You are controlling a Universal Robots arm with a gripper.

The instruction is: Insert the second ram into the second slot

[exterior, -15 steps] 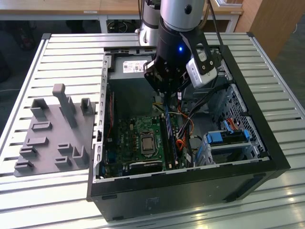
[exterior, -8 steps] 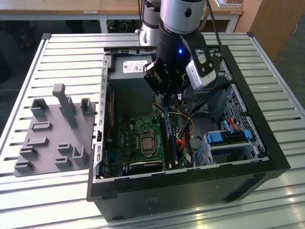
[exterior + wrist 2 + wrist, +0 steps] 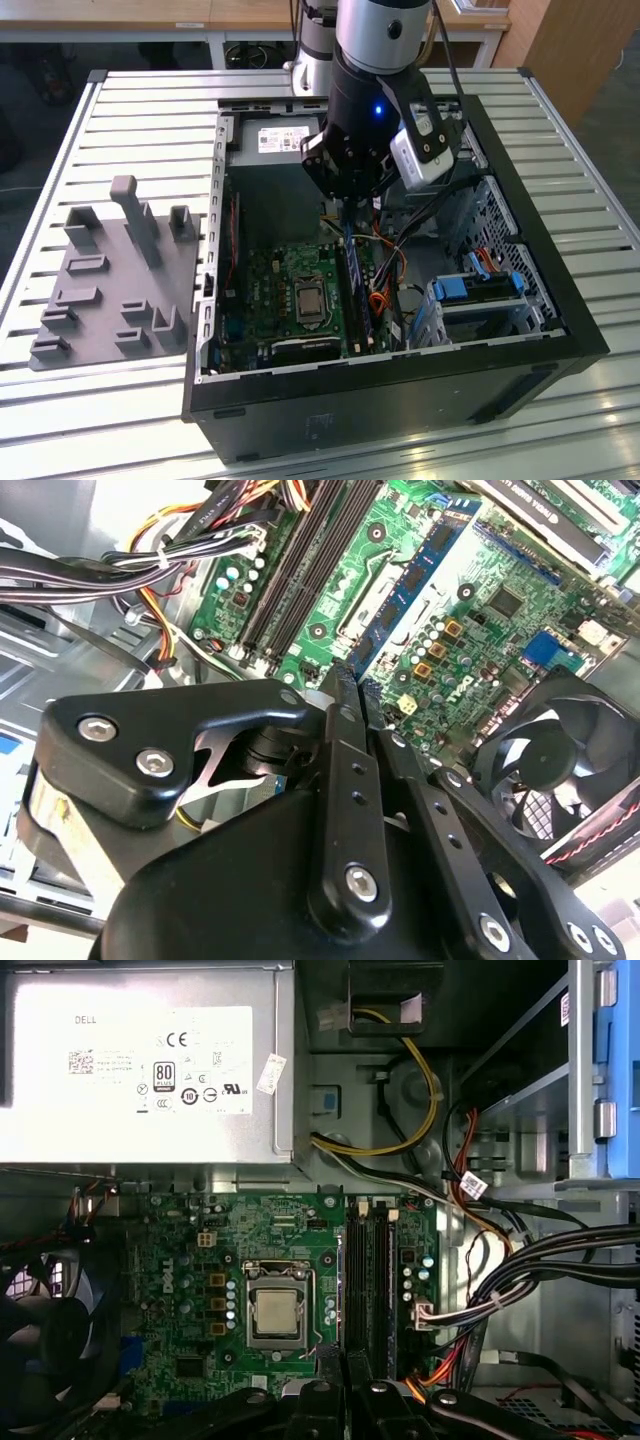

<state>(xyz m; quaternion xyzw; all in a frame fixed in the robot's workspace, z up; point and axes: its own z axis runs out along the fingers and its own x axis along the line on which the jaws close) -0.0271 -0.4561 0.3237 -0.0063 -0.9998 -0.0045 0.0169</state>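
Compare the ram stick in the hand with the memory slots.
The ram stick is blue with dark chips; the memory slots are black. The ram stick is held off the board by the hand; the memory slots sit fixed in it. Both are long and narrow.

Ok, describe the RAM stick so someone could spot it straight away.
Inside the open computer case, find the green motherboard. The RAM stick is pinched in the fingers at the dark slots. It is thin, long and blue with small dark chips, unlike the chunky blue drive latches.
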